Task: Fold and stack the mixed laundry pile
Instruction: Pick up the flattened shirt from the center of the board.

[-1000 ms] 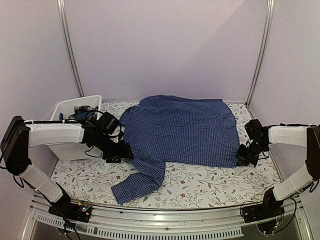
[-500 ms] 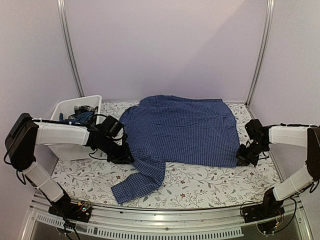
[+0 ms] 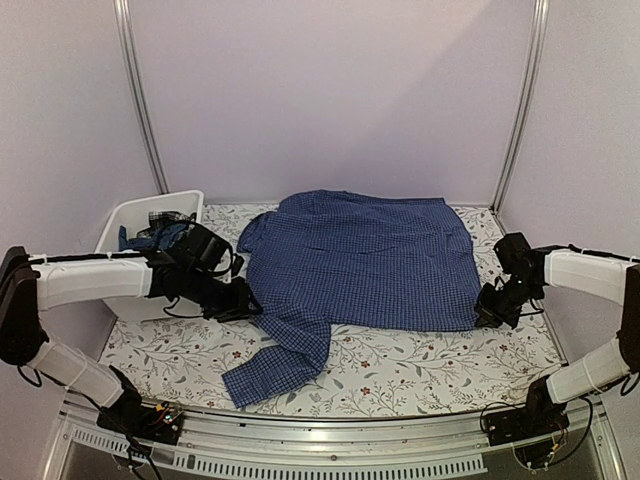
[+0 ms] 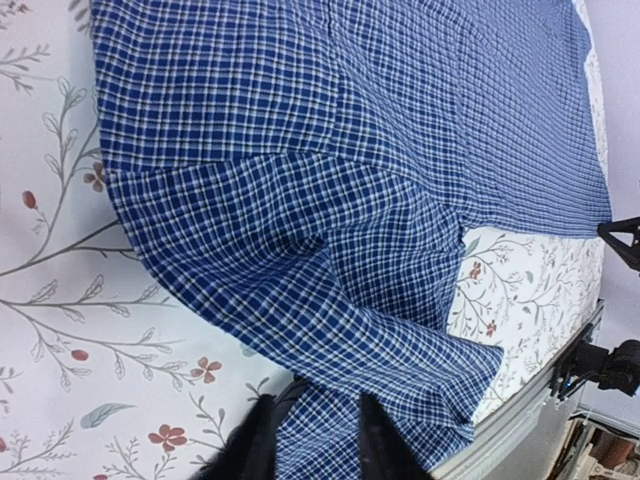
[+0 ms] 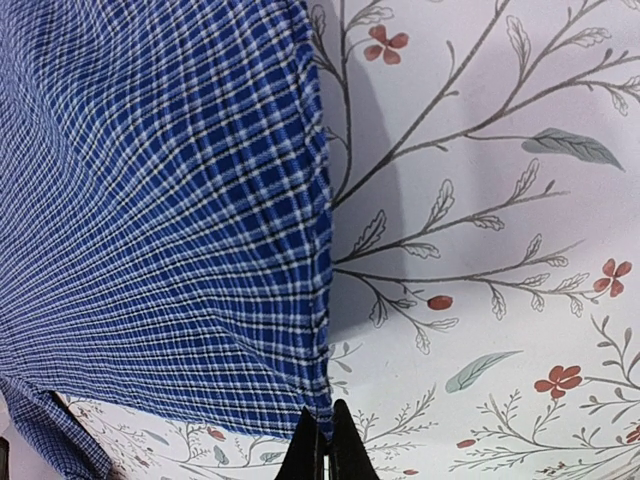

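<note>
Shirt: blue-and-white small-check button-up (image 3: 370, 262), spread mostly flat across the middle of the counter on the floral tablecloth (image 3: 420, 372).
Long axis: runs left to right, with the collar end toward the left arm and the straight hem toward the right arm.
Sleeve: one sleeve (image 3: 280, 355) trails off the collar end toward the near edge and lies rumpled and half folded over itself.
Cloth look: thin woven cotton. The body is smooth, with soft ridges and a puckered fold (image 4: 330, 260) where the sleeve joins it.
Left fingers (image 4: 262, 448): low at the shirt's left edge, where the sleeve leaves the body. They hover above the check cloth with a narrow gap between them. They do not grip it.
Right fingers (image 5: 342, 455): pressed tight together at the near right hem corner, and they appear to pinch the hem edge (image 5: 318, 300).
Nearer arm: each arm is at its own end, so neither has to reach across.
Coming move, as a judgement: with the left end not held, a grip there seems likely before any lift or fold. The loose sleeve could drag or bunch.
Rest of the pile: dark and plaid garments (image 3: 160, 228) heaped in the white tub (image 3: 118, 222), far left, just behind the left arm.
</note>
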Robot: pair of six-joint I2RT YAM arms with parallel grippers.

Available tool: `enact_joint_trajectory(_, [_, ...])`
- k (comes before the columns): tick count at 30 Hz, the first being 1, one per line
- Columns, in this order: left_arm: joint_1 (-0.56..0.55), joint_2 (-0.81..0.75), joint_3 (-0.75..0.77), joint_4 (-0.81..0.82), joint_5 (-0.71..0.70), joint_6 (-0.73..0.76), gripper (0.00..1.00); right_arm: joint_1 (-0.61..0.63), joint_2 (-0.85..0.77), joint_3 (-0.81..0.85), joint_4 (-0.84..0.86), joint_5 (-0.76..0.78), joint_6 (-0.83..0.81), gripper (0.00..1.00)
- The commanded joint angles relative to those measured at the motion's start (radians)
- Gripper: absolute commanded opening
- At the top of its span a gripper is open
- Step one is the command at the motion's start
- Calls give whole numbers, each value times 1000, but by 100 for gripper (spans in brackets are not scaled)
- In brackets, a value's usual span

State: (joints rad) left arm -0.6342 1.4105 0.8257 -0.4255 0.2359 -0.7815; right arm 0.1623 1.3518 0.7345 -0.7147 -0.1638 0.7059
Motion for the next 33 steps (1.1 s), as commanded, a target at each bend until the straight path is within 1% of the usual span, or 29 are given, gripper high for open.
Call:
enact_joint_trajectory(1, [-16,-76,-94,83,45,-9,69,-5,-8,20,-18,-4,-8,0])
enact_joint_trajectory(2, [-19,-94,-122,118,45,-15,75,-5,-3,21,-15,-5,-7,0])
enact_joint_trajectory(4, [-22,-133,-183,195,42,-36,82,-5,4,23,-10,-5,-6,0])
enact_joint_trajectory(8, [-24,-175,-294,376,36,-55,86,-5,18,27,-12,1,-9,0])
enact_joint_trajectory(9, [-24,-183,-311,402,21,-54,88,-4,20,30,-14,3,-10,0])
enact_joint_trajectory(12, [-24,-214,-382,560,-13,-72,95,-5,28,37,-21,11,-20,0])
enact_joint_trajectory(14, [-25,-205,-416,642,-16,-80,97,-5,37,41,-27,14,-28,0])
enact_joint_trajectory(17, [-25,-141,-433,740,12,-83,97,-5,52,45,-34,18,-47,0])
enact_joint_trajectory(21, [-27,-7,-390,799,55,-73,95,-5,66,50,-36,23,-63,0])
enact_joint_trajectory(26, [-26,85,-376,888,111,-84,92,-4,81,57,-37,31,-79,0])
enact_joint_trajectory(28, [-26,100,-377,938,135,-84,87,-6,85,57,-38,35,-84,0])
enact_joint_trajectory(33, [-31,82,-418,1122,179,-80,67,-5,91,61,-43,40,-93,0])
